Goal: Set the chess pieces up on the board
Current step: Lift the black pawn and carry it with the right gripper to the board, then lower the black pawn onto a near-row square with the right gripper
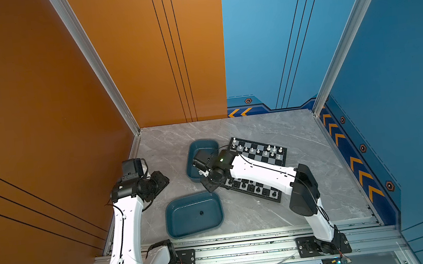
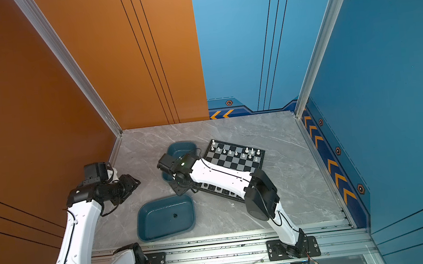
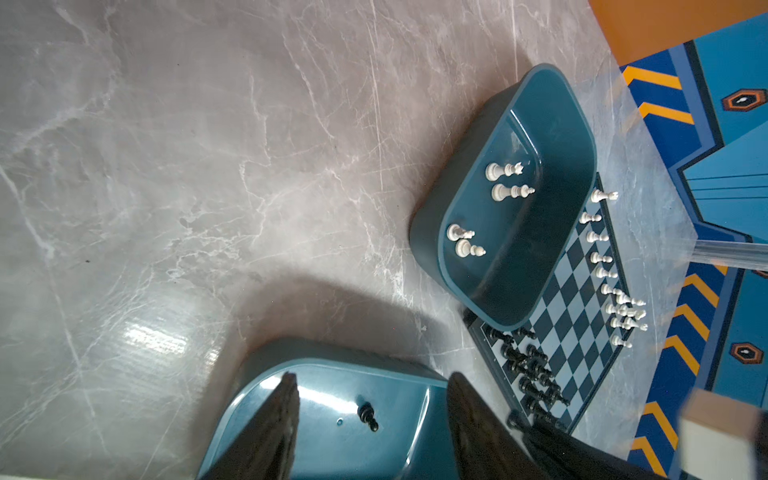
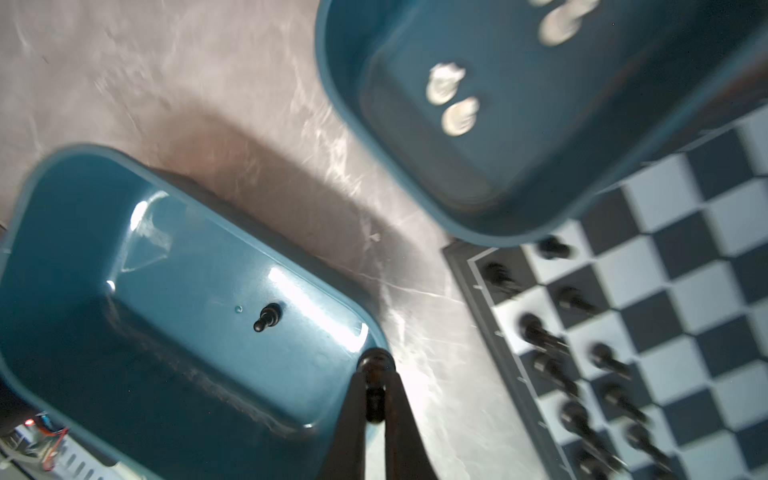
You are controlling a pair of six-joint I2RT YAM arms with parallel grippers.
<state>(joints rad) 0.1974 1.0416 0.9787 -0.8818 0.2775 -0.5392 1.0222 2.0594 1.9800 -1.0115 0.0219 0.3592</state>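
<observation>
The board lies at an angle right of centre. White chess pieces line its far edge and black ones its near edge. My right gripper is shut on a black piece, hovering between the two teal trays beside the board, as both top views show. One black piece lies in the near tray. My left gripper stands open and empty at the table's left.
A second teal tray sits at the board's left edge, partly under my right wrist, and holds several white pieces. Orange and blue walls close in the grey marble table. A metal rail runs along the front.
</observation>
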